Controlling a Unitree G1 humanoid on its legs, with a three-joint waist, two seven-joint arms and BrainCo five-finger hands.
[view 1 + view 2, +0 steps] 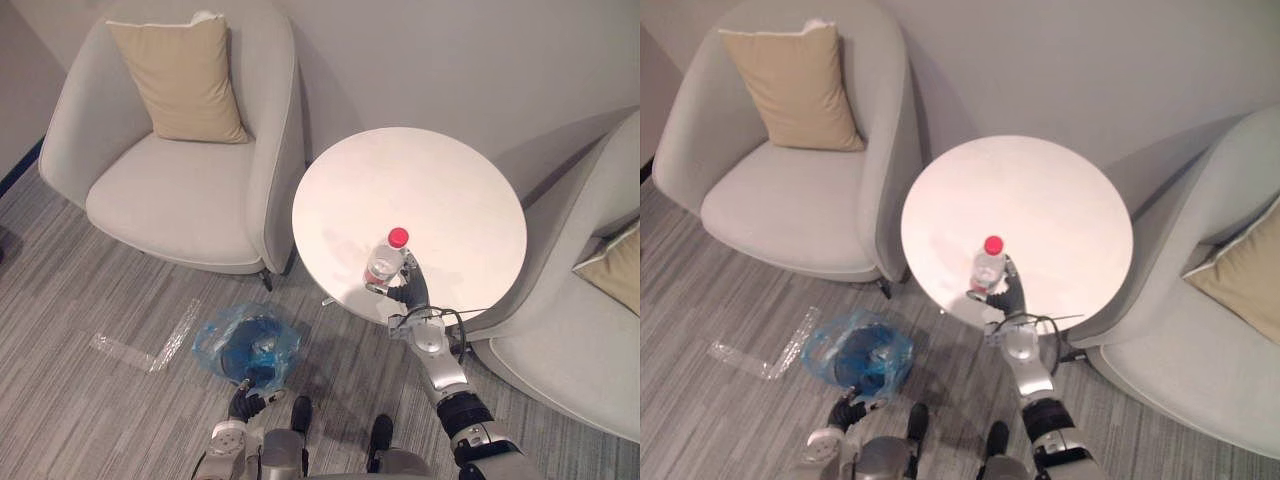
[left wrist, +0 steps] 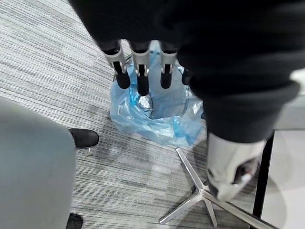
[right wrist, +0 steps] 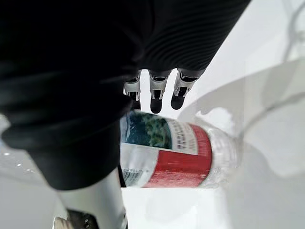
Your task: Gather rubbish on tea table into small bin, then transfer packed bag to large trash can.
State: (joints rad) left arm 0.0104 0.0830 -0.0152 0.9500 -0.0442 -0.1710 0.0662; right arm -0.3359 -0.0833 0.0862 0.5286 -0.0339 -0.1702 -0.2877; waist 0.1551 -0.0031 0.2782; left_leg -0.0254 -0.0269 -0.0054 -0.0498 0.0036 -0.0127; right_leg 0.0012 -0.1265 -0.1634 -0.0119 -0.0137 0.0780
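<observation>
- Grey striped carpet point(image 1: 70, 410) covers the floor of a lounge corner. Nearest the robot, the left robot hand point(image 1: 245, 403) hangs just above the small bin point(image 1: 212, 340), which is lined with a blue bag. Its fingers are straight and relaxed and hold nothing.
- A strip of clear plastic point(image 1: 150, 350) lies on the carpet near the bin.
- Step in hand, as judged: gathering rubbish from the tea table. The bag is not yet packed.
- On the near edge of the round white tabletop point(image 1: 430, 180) stands a clear water bottle point(image 1: 385, 262) with a red cap point(image 1: 398, 237), upright. The right robot hand point(image 1: 410, 292) is open beside the bottle and has not yet closed on it.
- The next move calls for a firm hold, a lift clear of the tabletop, then a carry down and across to the bin mouth. The bottle should be released only once it is over the opening.
- Label point(image 3: 171, 155): a red band below a white field with a green-blue picture. There is print on it, but it is not legible.
- Beyond stand two pale armchairs point(image 1: 170, 190) point(image 1: 570, 340), the left one with a tan cushion point(image 1: 180, 80).
</observation>
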